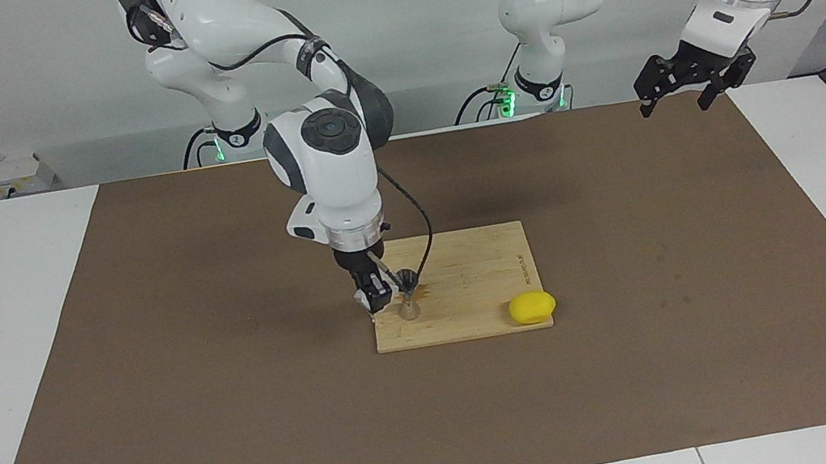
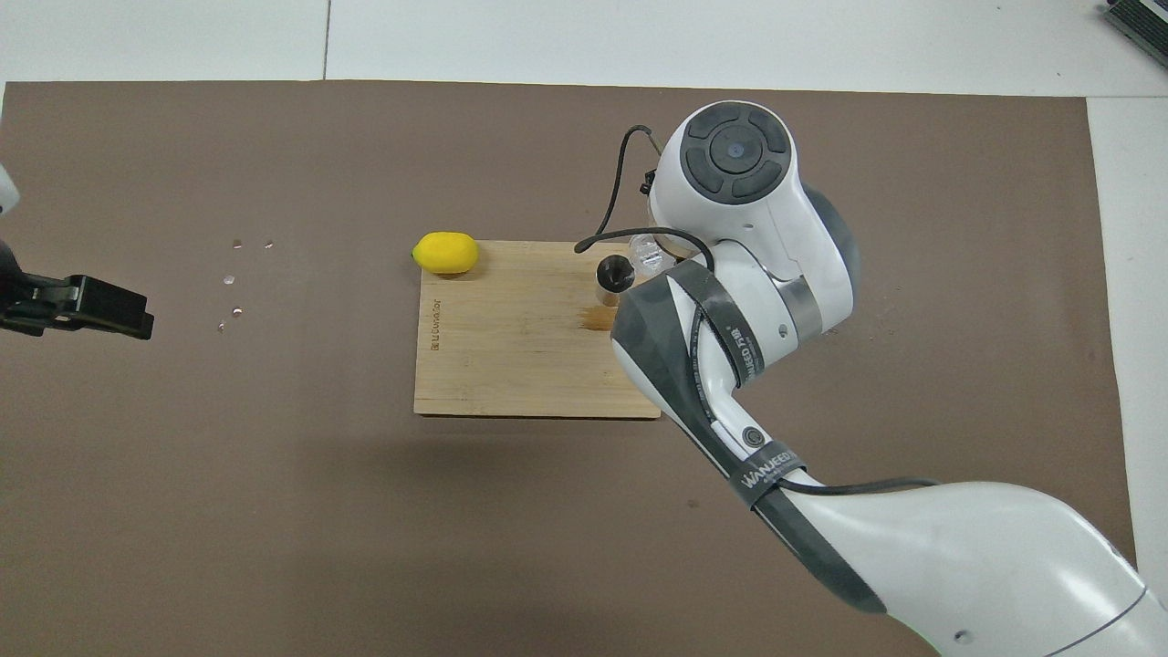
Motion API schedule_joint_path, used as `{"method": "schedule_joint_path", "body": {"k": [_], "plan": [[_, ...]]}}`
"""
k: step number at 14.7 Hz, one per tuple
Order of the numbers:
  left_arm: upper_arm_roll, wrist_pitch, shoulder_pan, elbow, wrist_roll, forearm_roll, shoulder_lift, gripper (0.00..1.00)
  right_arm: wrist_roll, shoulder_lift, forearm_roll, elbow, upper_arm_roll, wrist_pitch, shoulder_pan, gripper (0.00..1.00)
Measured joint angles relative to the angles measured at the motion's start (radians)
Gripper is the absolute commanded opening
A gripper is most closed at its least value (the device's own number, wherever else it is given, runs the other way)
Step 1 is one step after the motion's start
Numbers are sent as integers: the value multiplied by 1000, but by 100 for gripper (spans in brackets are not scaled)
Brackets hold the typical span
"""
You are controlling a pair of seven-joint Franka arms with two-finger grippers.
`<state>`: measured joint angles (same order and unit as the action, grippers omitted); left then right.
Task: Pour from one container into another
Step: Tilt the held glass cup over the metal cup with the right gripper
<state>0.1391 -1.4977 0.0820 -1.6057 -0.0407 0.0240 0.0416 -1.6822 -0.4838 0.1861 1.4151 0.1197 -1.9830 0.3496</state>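
The steel jigger point(image 1: 408, 296) stands upright on the wooden board point(image 1: 475, 288), near the board's edge toward the right arm's end. In the overhead view the jigger point(image 2: 613, 276) shows its dark open top. My right gripper point(image 1: 376, 293) is low over the board right beside the jigger and is shut on the clear glass cup point(image 2: 649, 254), which is held at the jigger's rim and mostly hidden under the arm. My left gripper point(image 1: 688, 86) is open and empty, and waits in the air over the left arm's end of the mat; it also shows in the overhead view point(image 2: 87, 306).
A yellow lemon point(image 1: 531, 307) lies at the board's corner farthest from the robots, toward the left arm's end point(image 2: 445, 253). A damp stain point(image 2: 598, 318) marks the board point(image 2: 511, 356) beside the jigger. A brown mat point(image 1: 157, 385) covers the table.
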Motion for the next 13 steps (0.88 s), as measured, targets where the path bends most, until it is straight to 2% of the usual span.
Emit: {"method": "schedule_joint_path", "body": {"k": [7, 13], "plan": [[0, 0, 0, 0, 0, 0, 0, 100, 0, 0, 78, -4, 0, 0, 31, 0], [0, 0, 0, 0, 0, 0, 0, 100, 0, 0, 86, -6, 0, 2, 37, 0]]}}
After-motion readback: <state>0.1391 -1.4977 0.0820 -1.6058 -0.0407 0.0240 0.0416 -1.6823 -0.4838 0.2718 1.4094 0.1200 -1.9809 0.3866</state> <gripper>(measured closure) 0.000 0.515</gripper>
